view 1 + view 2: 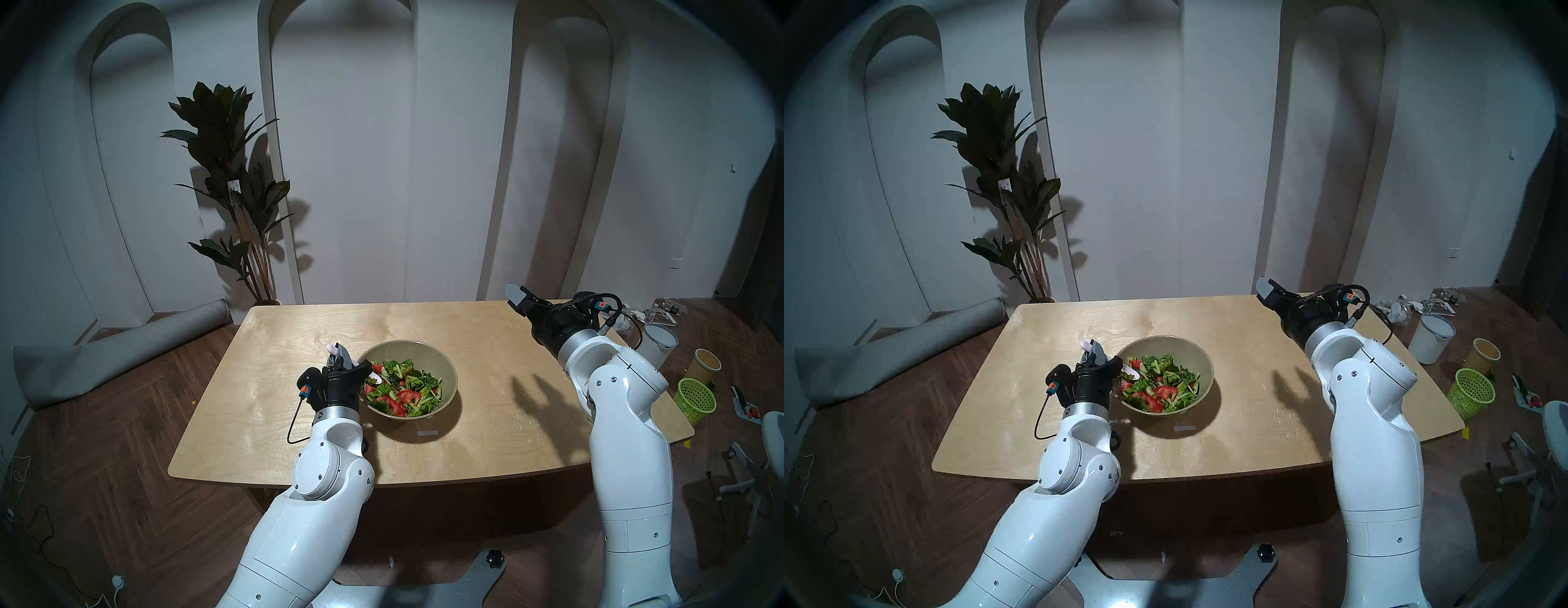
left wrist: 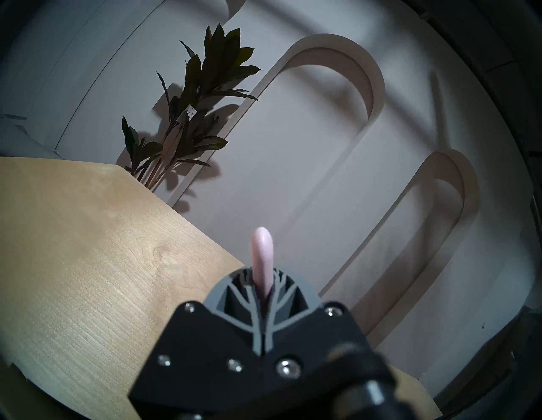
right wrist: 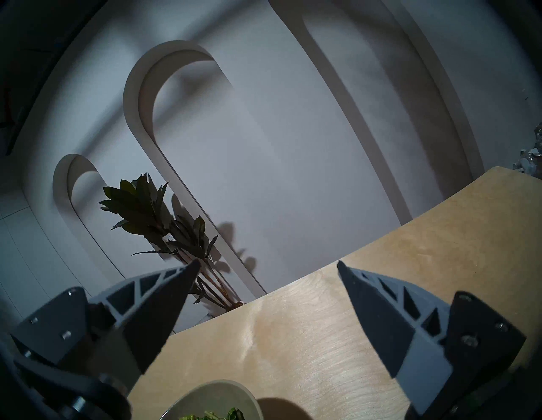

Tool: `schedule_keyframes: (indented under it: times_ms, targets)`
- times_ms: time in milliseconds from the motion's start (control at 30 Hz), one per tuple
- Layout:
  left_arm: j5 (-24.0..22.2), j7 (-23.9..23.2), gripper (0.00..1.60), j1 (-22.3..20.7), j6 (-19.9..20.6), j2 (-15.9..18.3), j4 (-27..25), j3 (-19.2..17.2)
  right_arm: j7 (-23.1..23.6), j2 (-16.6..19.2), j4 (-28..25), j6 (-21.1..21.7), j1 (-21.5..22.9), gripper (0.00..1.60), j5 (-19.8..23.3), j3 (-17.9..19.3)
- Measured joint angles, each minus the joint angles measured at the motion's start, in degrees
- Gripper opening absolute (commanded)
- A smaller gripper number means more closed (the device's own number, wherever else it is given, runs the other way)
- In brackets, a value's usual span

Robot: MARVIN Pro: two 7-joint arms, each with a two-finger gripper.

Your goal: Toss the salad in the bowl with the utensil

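Note:
The olive-beige bowl (image 1: pixel 407 343) stands mid-table, holding the salad (image 1: pixel 403 390) of chopped greens and red pieces. My left gripper (image 1: pixel 339 352) sits just left of the bowl, shut on the pale pink spoon. The spoon's handle tip (image 1: pixel 330 348) pokes out past the fingers. Its head (image 1: pixel 375 377) rests over the salad at the bowl's left rim. In the left wrist view the pink handle (image 2: pixel 262 258) rises between the closed fingers (image 2: pixel 249 293). My right gripper (image 1: pixel 515 295) hovers open and empty above the table's far right. Its wrist view shows the bowl's rim (image 3: pixel 217 393) at the bottom edge.
A small grey tape strip (image 1: pixel 427 433) lies on the wooden table (image 1: pixel 509 382) in front of the bowl. On the floor to the right stand a green mesh basket (image 1: pixel 695 399), a paper cup (image 1: pixel 706 363) and a white bucket (image 1: pixel 657 344). A potted plant (image 1: pixel 237 191) stands behind the table's far left corner.

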Motion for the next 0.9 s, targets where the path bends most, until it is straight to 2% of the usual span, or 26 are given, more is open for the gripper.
schedule_keyframes:
  times_ms: [733,767,800,833,900]
  targets:
    - [1.0,0.8,0.00,0.5,-0.1,-0.3,0.8,1.6,-0.5,-0.6,-0.3,0.0,0.0,1.60,0.1,0.0]
    - [1.0,0.8,0.01,0.5,-0.1,-0.3,0.8,1.6,-0.5,-0.6,-0.3,0.0,0.0,1.60,0.1,0.0]
    - [1.0,0.8,0.19,0.5,-0.1,-0.3,0.8,1.6,-0.5,-0.6,-0.3,0.0,0.0,1.60,0.1,0.0]
    - [1.0,0.8,0.24,0.5,0.0,-0.2,0.8,1.6,-0.5,-0.6,-0.3,0.0,0.0,1.60,0.1,0.0]
    - [1.0,0.8,0.22,0.5,0.0,-0.2,0.8,1.6,-0.4,-0.7,-0.3,0.0,0.0,1.60,0.1,0.0]
